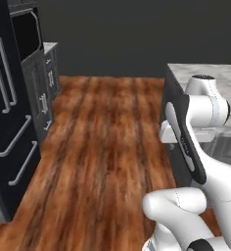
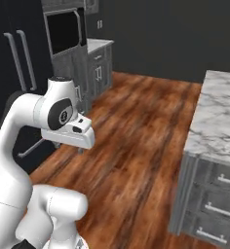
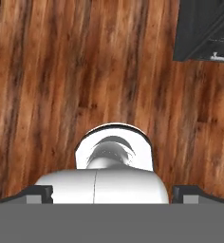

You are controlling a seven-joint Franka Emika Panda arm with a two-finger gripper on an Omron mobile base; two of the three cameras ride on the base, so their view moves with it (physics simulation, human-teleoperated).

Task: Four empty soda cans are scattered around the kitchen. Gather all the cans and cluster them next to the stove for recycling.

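Steel stove and soda cans: you cannot tell where either lies relative to the gripper (image 3: 113, 194), which points straight down at the wooden floor (image 3: 85, 71). Its dark fingertips (image 3: 38, 193) sit spread wide at the frame's bottom with nothing held between them. Beyond the fingers a dark cabinet corner (image 3: 204, 28) is cut off by the edge, and only in the base views do you see part of the marble-topped island (image 2: 219, 112) to the hand's right and the black fridge (image 1: 5, 122) to its left.
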